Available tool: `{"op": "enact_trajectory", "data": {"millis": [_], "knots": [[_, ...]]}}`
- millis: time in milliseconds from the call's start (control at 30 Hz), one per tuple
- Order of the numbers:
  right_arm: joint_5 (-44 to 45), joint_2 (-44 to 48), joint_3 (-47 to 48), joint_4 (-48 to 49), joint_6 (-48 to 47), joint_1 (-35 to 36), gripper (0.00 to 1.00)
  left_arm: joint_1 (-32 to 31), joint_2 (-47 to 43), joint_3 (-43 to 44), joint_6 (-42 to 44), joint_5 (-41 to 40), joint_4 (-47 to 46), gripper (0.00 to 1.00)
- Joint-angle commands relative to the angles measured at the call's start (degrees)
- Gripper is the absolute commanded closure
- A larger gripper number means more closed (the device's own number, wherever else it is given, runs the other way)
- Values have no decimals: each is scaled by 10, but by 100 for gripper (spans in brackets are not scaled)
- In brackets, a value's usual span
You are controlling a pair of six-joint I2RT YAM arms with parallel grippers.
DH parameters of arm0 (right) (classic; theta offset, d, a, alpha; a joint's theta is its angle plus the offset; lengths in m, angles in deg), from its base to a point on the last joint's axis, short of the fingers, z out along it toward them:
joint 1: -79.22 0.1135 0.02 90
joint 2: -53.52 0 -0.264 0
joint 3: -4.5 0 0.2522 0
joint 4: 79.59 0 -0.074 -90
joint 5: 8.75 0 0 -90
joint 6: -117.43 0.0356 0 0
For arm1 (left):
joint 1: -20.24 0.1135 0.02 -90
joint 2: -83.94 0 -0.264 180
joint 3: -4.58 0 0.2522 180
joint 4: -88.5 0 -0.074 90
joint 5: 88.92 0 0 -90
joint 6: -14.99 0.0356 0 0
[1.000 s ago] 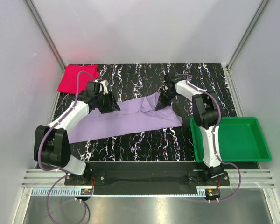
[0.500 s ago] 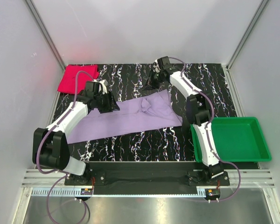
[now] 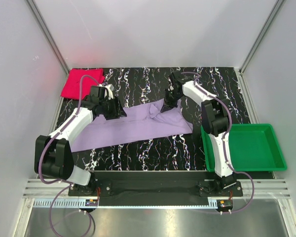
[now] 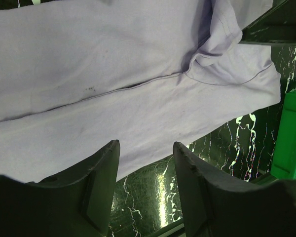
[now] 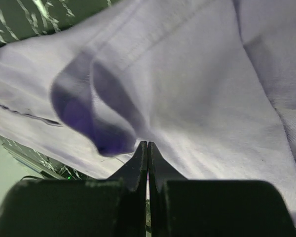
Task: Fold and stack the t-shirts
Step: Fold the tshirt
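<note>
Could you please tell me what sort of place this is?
Probably a robotics lab test cell: plain white walls on aluminium framing, two arms bolted beside a black marbled table, a lavender t-shirt and green tray as props.

Two t-shirts: one lavender t-shirt point(image 3: 133, 126), one pink-red t-shirt point(image 3: 81, 83). One green tray point(image 3: 251, 148). Two hands: left hand point(image 3: 119, 112), right hand point(image 3: 167, 101). One black marbled counter point(image 3: 138, 81).
</note>
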Motion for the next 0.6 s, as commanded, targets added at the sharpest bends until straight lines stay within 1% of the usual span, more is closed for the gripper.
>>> {"op": "enact_trajectory", "data": {"millis": [0, 100, 200, 300, 400, 433, 500, 533, 567], "knots": [[-4, 24, -8, 12, -5, 4, 100, -1, -27, 9, 3, 8, -8, 48], [-26, -2, 13, 10, 9, 7, 100, -2, -31, 7, 4, 8, -6, 48], [-50, -1, 12, 43, 24, 17, 100, -1, -37, 4, 5, 4, -5, 48], [-72, -19, 50, 54, 39, 28, 100, -1, -42, 2, 8, -2, -3, 48], [-120, -63, 118, 51, 68, 42, 100, -1, -43, 2, 9, -4, 0, 48], [-132, -74, 162, 51, 73, 52, 100, -1, -44, 2, 8, -5, 0, 48], [-155, -106, 209, 53, 94, 61, 100, -2, -44, 3, 6, -6, -1, 47], [-179, -116, 258, 52, 100, 67, 100, -2, -43, 4, 6, -5, 0, 47], [-185, -125, 282, 47, 104, 68, 100, -1, -43, 6, 5, -5, 0, 47]]}}
